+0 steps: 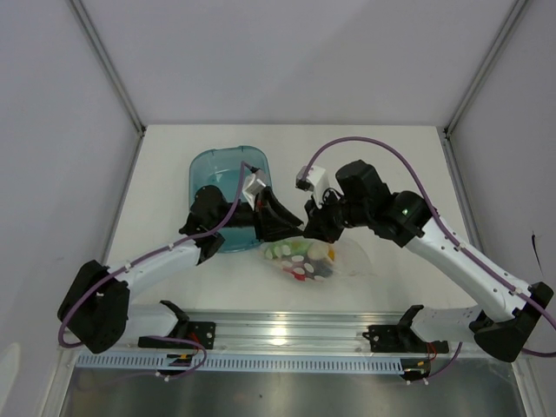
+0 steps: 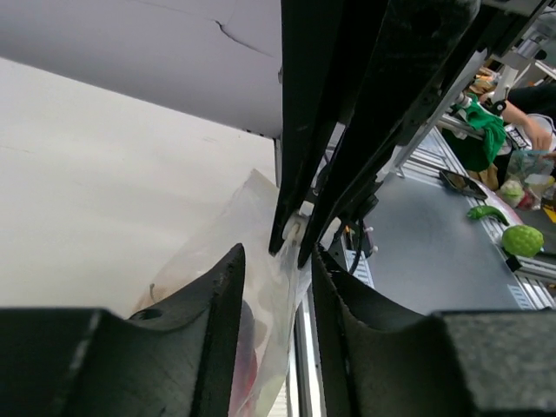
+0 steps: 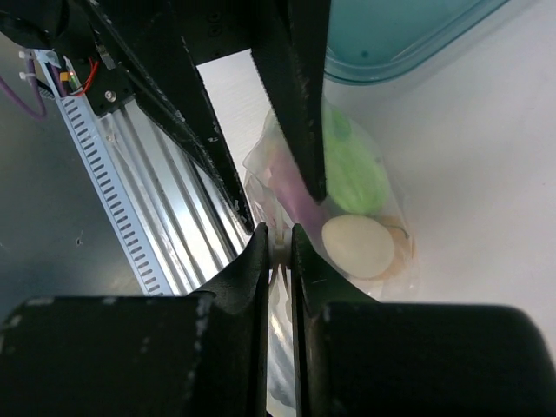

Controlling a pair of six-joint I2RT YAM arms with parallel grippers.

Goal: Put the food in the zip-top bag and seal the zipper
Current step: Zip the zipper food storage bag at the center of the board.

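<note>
The zip-top bag (image 1: 334, 261) hangs from my right gripper above the table in front of both grippers, its clear film (image 2: 261, 291) hanging up between them. The food is inside it: a light green pod (image 3: 352, 174), a white ball (image 3: 358, 246), a purple piece (image 3: 300, 204) and red pieces (image 1: 304, 271). My right gripper (image 3: 279, 233) is shut on the zipper, a whitish strip pinched at its tips. My left gripper (image 2: 278, 254) faces it from the left, jaws apart, with the bag's top edge loose in the gap. In the right wrist view, the left fingers (image 3: 300, 130) straddle the bag's top.
The teal translucent tub (image 1: 228, 182) stands just behind the left gripper, close to the bag (image 3: 391, 35). The aluminium rail (image 1: 287, 330) runs along the table's near edge, right below the bag. White walls close in the back and sides.
</note>
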